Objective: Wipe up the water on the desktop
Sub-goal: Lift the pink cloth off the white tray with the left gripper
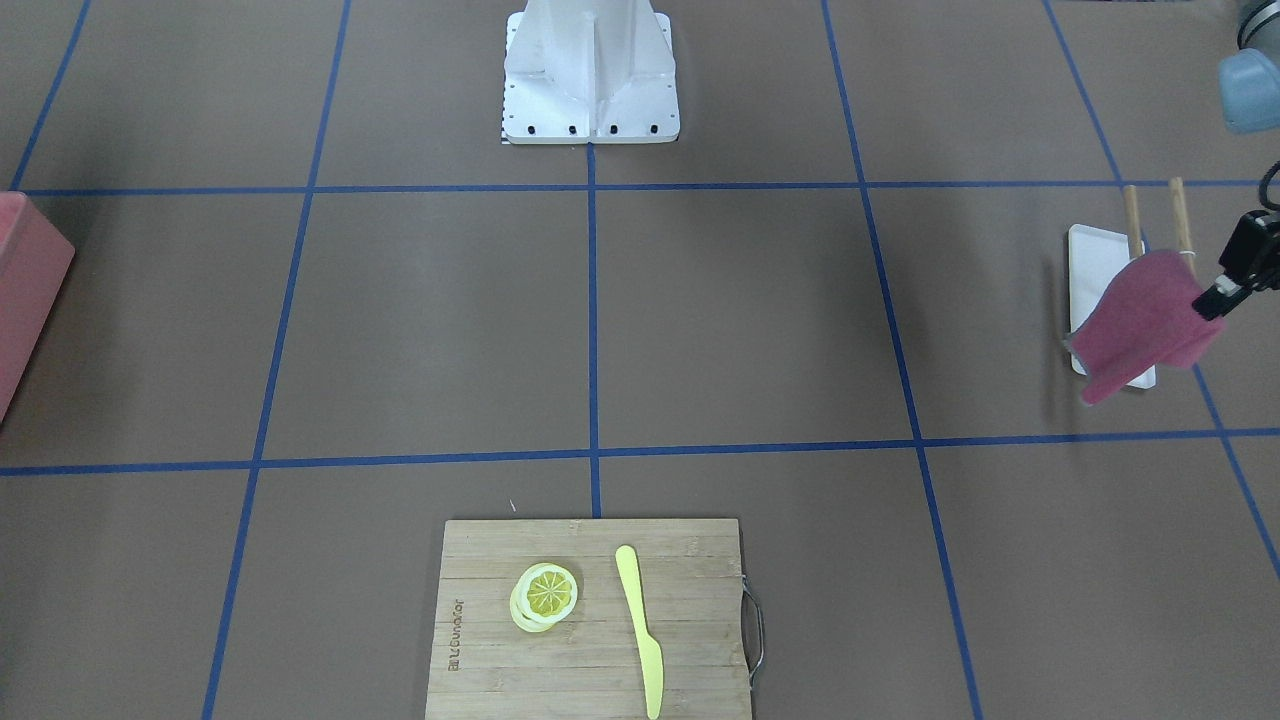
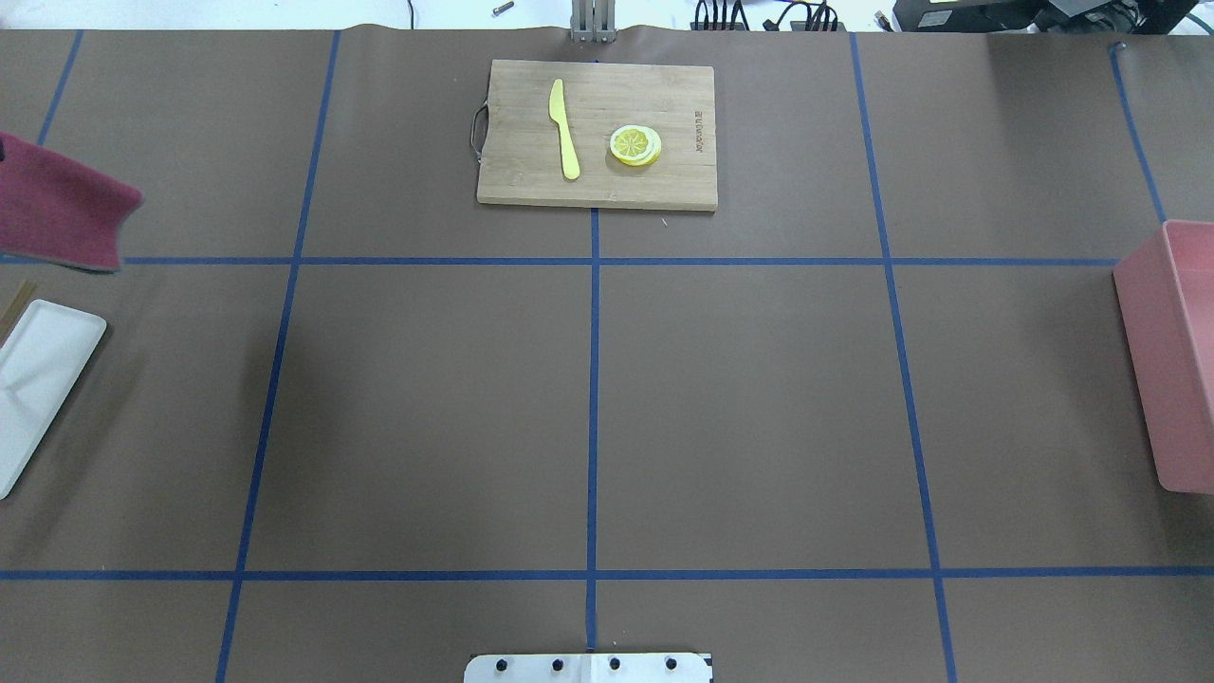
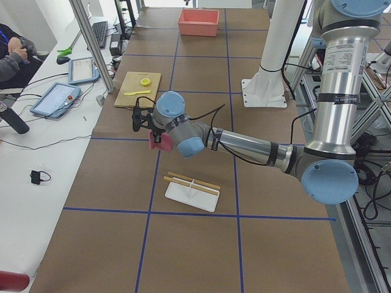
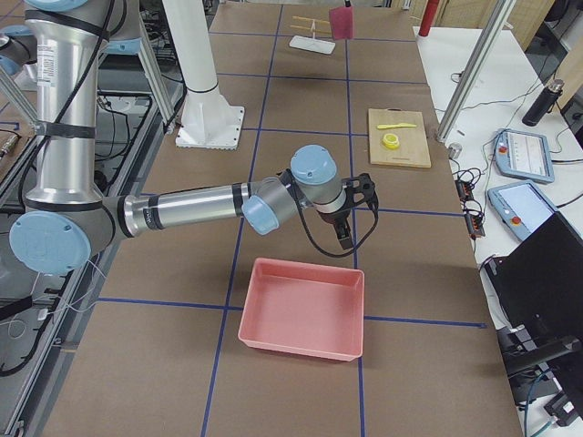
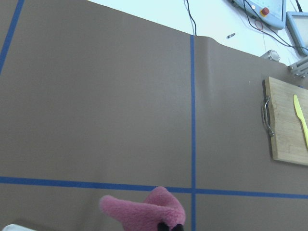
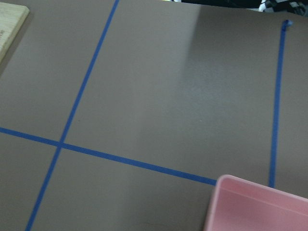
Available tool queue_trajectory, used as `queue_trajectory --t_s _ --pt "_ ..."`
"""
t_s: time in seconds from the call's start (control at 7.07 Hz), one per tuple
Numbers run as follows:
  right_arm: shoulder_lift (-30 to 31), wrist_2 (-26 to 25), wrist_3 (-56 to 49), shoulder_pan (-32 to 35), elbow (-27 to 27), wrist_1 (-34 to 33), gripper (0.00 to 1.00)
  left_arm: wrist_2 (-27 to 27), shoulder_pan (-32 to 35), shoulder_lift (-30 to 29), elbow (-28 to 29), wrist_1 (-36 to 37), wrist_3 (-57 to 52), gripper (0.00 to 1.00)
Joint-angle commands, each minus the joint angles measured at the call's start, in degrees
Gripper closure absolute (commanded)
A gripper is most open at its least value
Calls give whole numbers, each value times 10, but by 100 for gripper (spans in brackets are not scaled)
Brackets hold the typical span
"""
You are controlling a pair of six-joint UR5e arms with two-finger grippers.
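Observation:
The desktop (image 2: pixel 740 408) is a matte brown tabletop crossed by blue tape lines; I see no water on it. My left gripper (image 1: pixel 1222 296) is shut on a magenta cloth (image 1: pixel 1145 325) and holds it in the air over the white tray (image 1: pixel 1088 250) at the table's left end. The cloth also shows in the overhead view (image 2: pixel 57 213), the exterior left view (image 3: pixel 160 141) and the left wrist view (image 5: pixel 144 211). My right gripper (image 4: pixel 344 235) hangs above the desktop beside the pink bin (image 4: pixel 303 308); I cannot tell whether it is open or shut.
A bamboo cutting board (image 2: pixel 664 185) at the far middle edge carries a yellow knife (image 2: pixel 565 128) and lemon slices (image 2: pixel 634 145). Two chopsticks (image 1: pixel 1181 215) lie across the white tray. The pink bin (image 2: pixel 1171 360) stands at the right end. The robot's white base (image 1: pixel 590 75) stands at the near edge.

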State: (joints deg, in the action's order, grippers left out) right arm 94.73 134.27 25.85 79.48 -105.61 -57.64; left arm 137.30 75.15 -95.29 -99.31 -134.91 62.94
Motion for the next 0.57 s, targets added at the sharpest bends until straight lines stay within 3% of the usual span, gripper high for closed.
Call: queue_trajectory --t_s 0.0,0.42 --pt "-43 -98 205 -140 -4 123 0 -112 -115 -72 -18 1 166 100" --pt "-105 -311 256 -314 -53 127 1 -268 -262 -195 -12 40 366 100"
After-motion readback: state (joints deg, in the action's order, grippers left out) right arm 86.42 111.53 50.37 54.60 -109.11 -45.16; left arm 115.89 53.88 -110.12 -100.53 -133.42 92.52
